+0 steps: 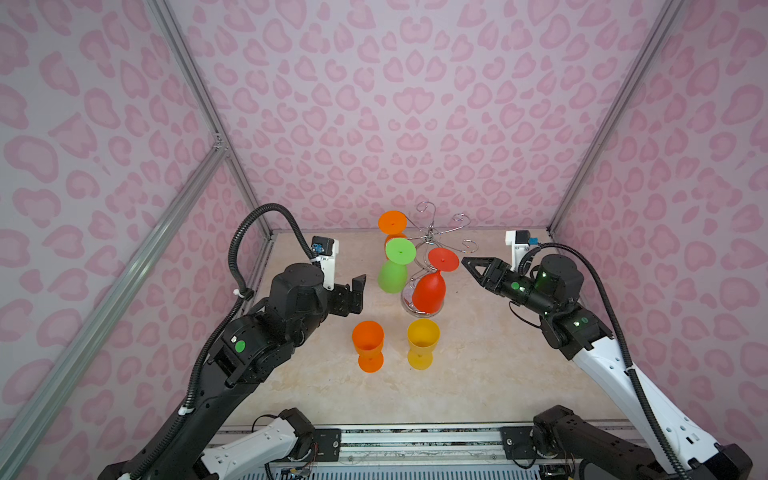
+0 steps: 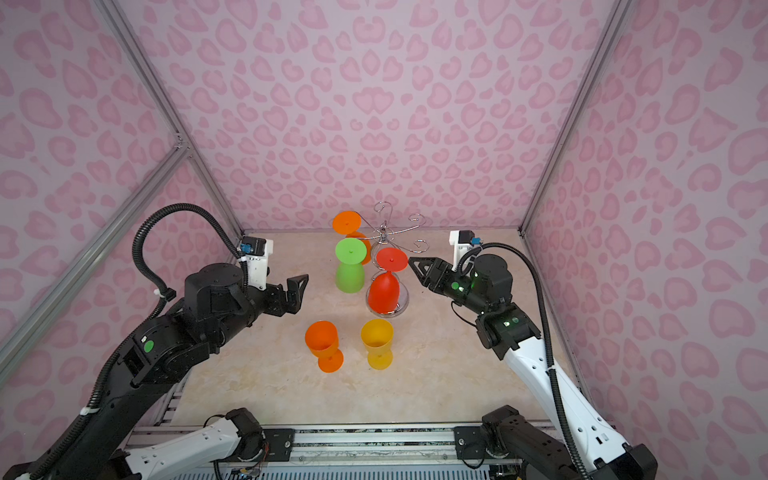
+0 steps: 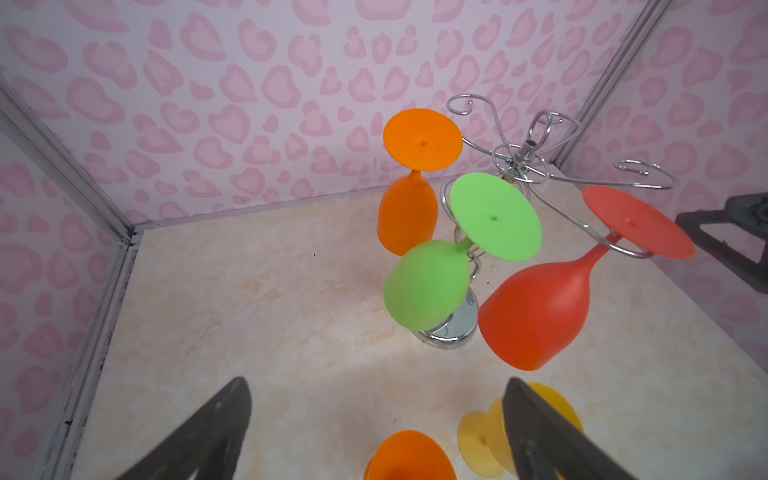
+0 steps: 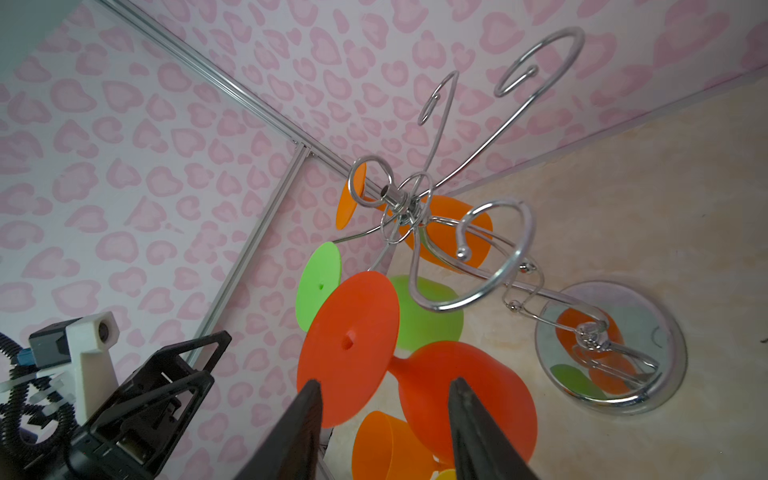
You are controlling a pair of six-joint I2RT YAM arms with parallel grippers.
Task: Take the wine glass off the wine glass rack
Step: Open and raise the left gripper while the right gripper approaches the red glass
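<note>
The left gripper (image 1: 356, 293) hung empty, jaws wide apart, left of the wine glass rack (image 1: 432, 237). The right gripper (image 1: 467, 264), jaws apart and empty, pointed at the red wine glass (image 1: 430, 291) from its right. That glass, a green glass (image 1: 392, 276) and a hanging orange glass (image 1: 392, 222) hung upside down on the rack, not yet removed. Nearer, an upright orange glass (image 1: 368, 338) and a yellow glass (image 1: 423, 336) stood, seemingly done.

rack: chrome wine glass rack (image 1: 432, 237), upright.
hung inverted: orange glass (image 1: 392, 222), green glass (image 1: 392, 276), red glass (image 1: 430, 291).
standing in front: second orange glass (image 1: 368, 347), yellow glass (image 1: 423, 343).
</note>
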